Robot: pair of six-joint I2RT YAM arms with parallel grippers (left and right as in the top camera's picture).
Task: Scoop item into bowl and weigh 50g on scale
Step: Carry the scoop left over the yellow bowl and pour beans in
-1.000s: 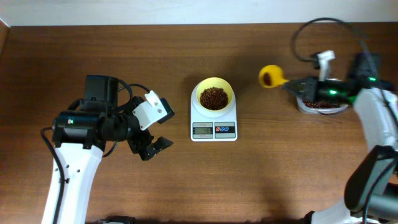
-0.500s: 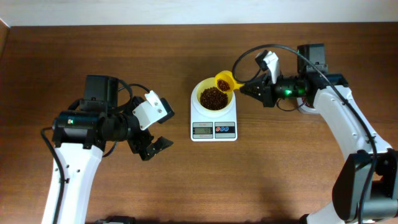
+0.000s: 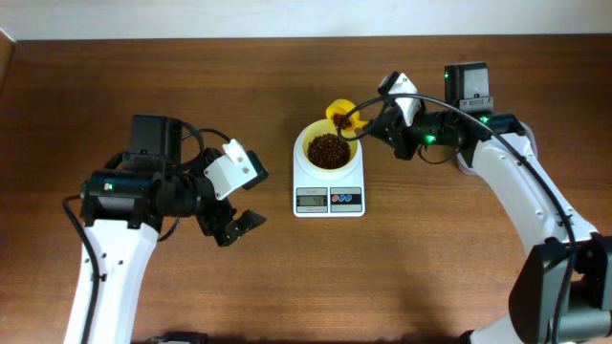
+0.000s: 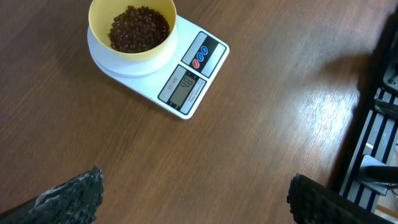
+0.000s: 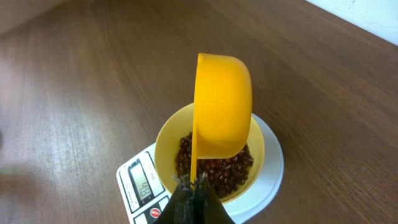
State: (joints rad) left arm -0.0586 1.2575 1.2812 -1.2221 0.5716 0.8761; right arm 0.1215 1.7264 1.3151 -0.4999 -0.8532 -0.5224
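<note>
Clamping the scoop's handle, the right claw (image 5: 191,190) had swung in from far right within a second. It tipped the scoop (image 5: 222,102) on edge above the beans (image 4: 138,28) heaped in the bowl (image 5: 163,134), so another load was probably going in. One scoop, one bowl, one scale (image 4: 194,73) beneath it; the left claw (image 4: 196,202) hung wide, idle.

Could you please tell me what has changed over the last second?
The right gripper carried the yellow scoop across to the bowl and tipped it sideways above the beans. The open left gripper, bowl and scale stayed put.
</note>
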